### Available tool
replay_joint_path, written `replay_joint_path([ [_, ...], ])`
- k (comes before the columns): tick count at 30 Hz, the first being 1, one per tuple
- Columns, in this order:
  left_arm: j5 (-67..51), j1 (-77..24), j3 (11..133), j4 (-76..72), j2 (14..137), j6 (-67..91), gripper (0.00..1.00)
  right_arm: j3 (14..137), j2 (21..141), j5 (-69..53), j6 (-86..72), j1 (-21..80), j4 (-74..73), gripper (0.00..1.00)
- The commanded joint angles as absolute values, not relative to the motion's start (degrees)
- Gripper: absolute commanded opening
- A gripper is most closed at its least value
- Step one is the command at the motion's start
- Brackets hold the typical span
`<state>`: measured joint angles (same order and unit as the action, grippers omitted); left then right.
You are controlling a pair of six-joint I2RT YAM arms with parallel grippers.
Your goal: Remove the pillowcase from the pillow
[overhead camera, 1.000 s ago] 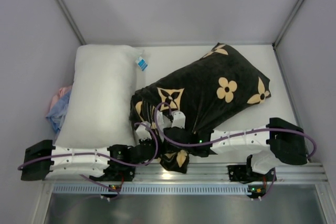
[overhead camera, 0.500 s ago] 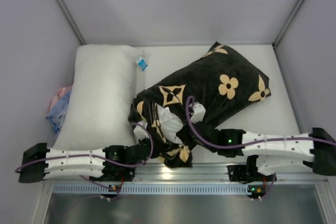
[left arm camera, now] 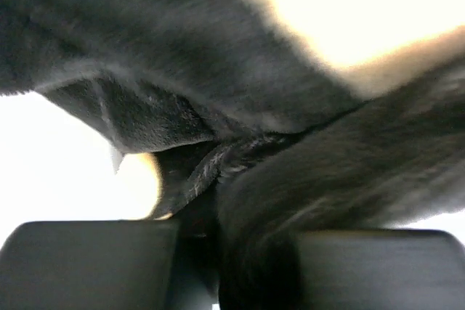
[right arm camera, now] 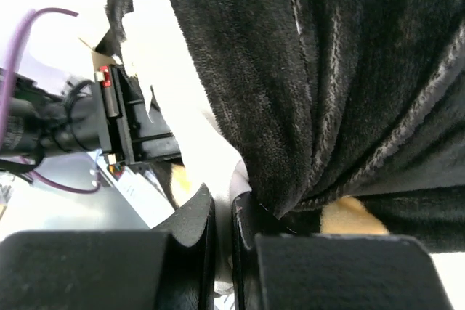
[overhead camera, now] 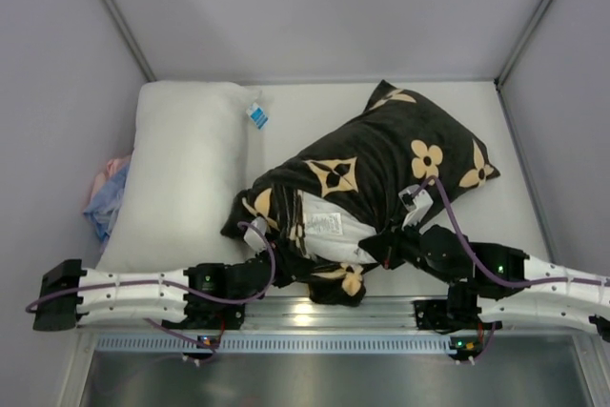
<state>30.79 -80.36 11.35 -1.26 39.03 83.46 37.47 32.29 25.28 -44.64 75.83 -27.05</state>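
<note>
Top external, pillowcase (overhead camera: 381, 164) mouth open, pillow (overhead camera: 329, 226) exposed

White tabletop (overhead camera: 315, 107), matte, evenly lit. Plain pale grey back wall (overhead camera: 324, 7), left wall (overhead camera: 43, 111) and right wall (overhead camera: 572, 131). Aluminium corner posts (overhead camera: 114, 11) at both far corners. Slotted aluminium rail (overhead camera: 381, 313) along near edge.

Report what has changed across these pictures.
The right pincer swung back to the right and shut on the pillowcase, pulling its open edge back, so the white pillow inside now shows at the opening. The left pincer began to open on the cover's near edge. The bare pillow on the left and the cloth bundle did not move.
</note>
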Motion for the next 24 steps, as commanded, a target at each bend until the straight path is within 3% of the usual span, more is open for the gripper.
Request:
replay_joint_path([
  [1, 29.5, -80.2, 13.5, 9.5, 43.2, 71.2, 0.33, 37.4, 29.3, 31.5, -44.9, 74.4, -27.2, 0.0],
  [7, 23.6, -80.8, 23.8, 11.0, 46.5, 62.8, 0.87, 36.3, 28.1, 32.3, -45.6, 74.4, -32.4, 0.0],
  [14, 33.5, -81.3, 32.2, 26.3, 46.5, 68.5, 0.99, 34.8, 24.5, 32.0, -47.5, 74.4, -37.2, 0.0],
  [24, 40.2, -77.9, 41.6, 31.9, 52.1, 66.1, 0.99, 35.8, 24.7, 27.9, -45.0, 74.4, -37.2, 0.0],
])
